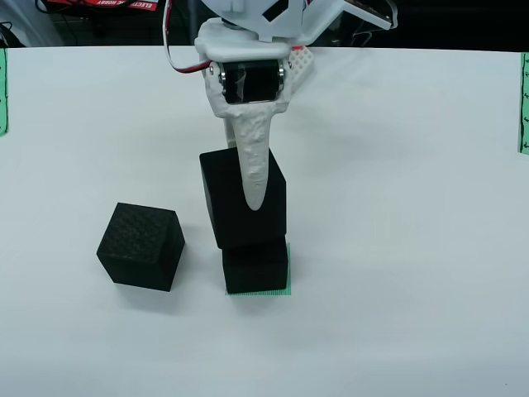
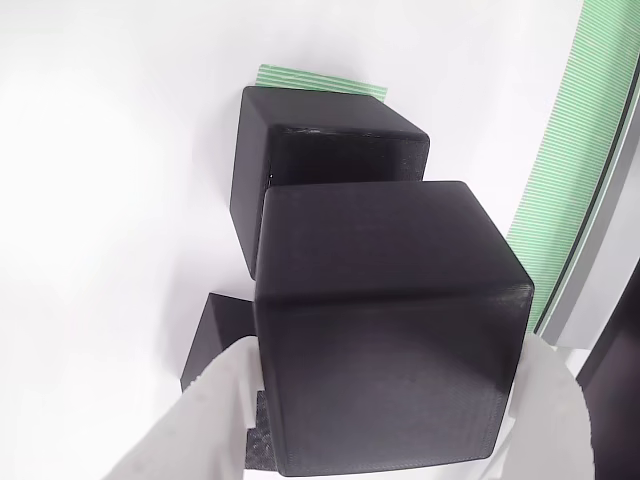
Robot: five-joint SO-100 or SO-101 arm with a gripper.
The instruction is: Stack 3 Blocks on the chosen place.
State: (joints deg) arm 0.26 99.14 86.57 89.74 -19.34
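In the front view my gripper [image 1: 248, 194] is shut on a smooth black block [image 1: 223, 198], with one white finger [image 1: 256, 165] across its front face. This block hangs slightly tilted over a second black block [image 1: 256, 266], which sits on the chosen place [image 1: 260, 293], a green striped square. I cannot tell whether the two touch. A third, dotted block [image 1: 140, 246] lies to the left on the table. In the view that rides on the gripper, the held block [image 2: 385, 320] sits between the white fingers [image 2: 200, 420], above the lower block [image 2: 330, 150] and the chosen place [image 2: 320, 80].
The white table [image 1: 397, 248] has narrow green strips at its left edge [image 1: 2, 91] and right edge [image 1: 523, 103]. The arm's body and cables [image 1: 248, 50] reach in from the back. Open room lies right of the stack.
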